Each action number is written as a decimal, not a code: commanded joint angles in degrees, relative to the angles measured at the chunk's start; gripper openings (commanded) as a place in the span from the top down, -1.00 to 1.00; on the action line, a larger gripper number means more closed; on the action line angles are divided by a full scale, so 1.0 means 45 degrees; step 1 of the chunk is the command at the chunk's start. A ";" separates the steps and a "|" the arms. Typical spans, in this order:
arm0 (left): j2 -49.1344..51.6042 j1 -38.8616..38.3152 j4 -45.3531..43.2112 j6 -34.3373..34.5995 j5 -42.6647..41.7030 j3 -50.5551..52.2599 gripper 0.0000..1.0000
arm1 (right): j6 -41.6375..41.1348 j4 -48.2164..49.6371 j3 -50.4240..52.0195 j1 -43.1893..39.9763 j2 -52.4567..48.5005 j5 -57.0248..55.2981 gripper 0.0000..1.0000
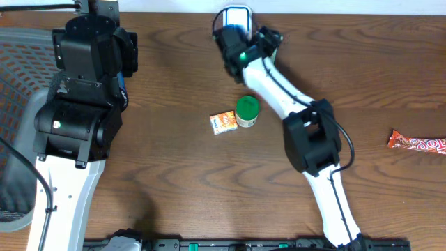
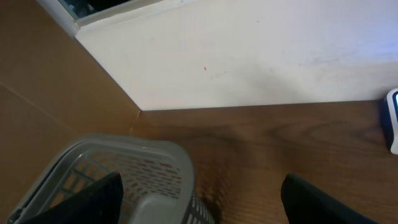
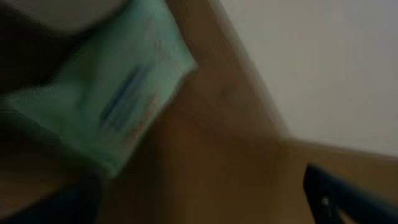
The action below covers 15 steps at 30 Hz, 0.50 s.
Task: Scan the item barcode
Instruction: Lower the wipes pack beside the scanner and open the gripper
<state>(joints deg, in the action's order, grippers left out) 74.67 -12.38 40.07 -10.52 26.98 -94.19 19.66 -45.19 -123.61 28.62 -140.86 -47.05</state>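
Observation:
The right wrist view is blurred. A pale green packet [image 3: 124, 93] with blue print lies at its upper left, beyond the dark left finger and not between the jaws. My right gripper [image 3: 199, 186] is open wide over bare brown wood, its right finger [image 3: 348, 196] showing at the lower right. From overhead, the right gripper [image 1: 228, 38] sits at the table's far edge, right beside a white, blue-rimmed scanner [image 1: 237, 15]; the packet is hidden there. My left gripper [image 2: 202, 186] is open and empty above the rim of a grey basket [image 2: 143, 168].
A green-lidded jar [image 1: 247, 111] and an orange packet [image 1: 223, 123] lie mid-table. A red candy bar [image 1: 418, 144] lies at the right edge. The left arm [image 1: 87, 77] stands over the grey mesh basket [image 1: 21, 63]. A white wall [image 2: 249, 56] borders the table.

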 commanded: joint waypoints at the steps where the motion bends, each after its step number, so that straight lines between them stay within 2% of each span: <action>1: -0.0044 0.0049 -0.0053 0.0053 0.0155 0.0063 -0.63 | -0.6960 -0.2278 -0.2171 -0.0680 0.1355 0.6193 -0.99; 2: -0.0044 0.0049 -0.0058 0.0058 0.0155 0.0063 -0.63 | -0.8796 -0.2919 -0.2667 -0.1098 0.1379 0.8145 -0.98; 7: -0.0044 0.0049 -0.0151 0.0063 0.0112 0.0063 -0.63 | -1.3716 -0.1889 -0.2297 -0.2467 0.1083 1.1803 -0.99; 11: -0.0058 0.0049 -0.0160 0.0058 0.0112 0.0063 -0.63 | -1.5436 -0.1224 -0.1608 -0.2924 0.0588 1.0831 -0.99; 15: -0.0068 0.0049 -0.0155 0.0058 0.0112 0.0063 -0.63 | -1.5902 -0.1073 -0.1593 -0.2924 -0.0019 1.0205 -0.99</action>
<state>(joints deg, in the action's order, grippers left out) 74.67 -12.38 39.62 -10.52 26.98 -94.19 -43.86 -50.26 -131.81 14.02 -137.84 -2.11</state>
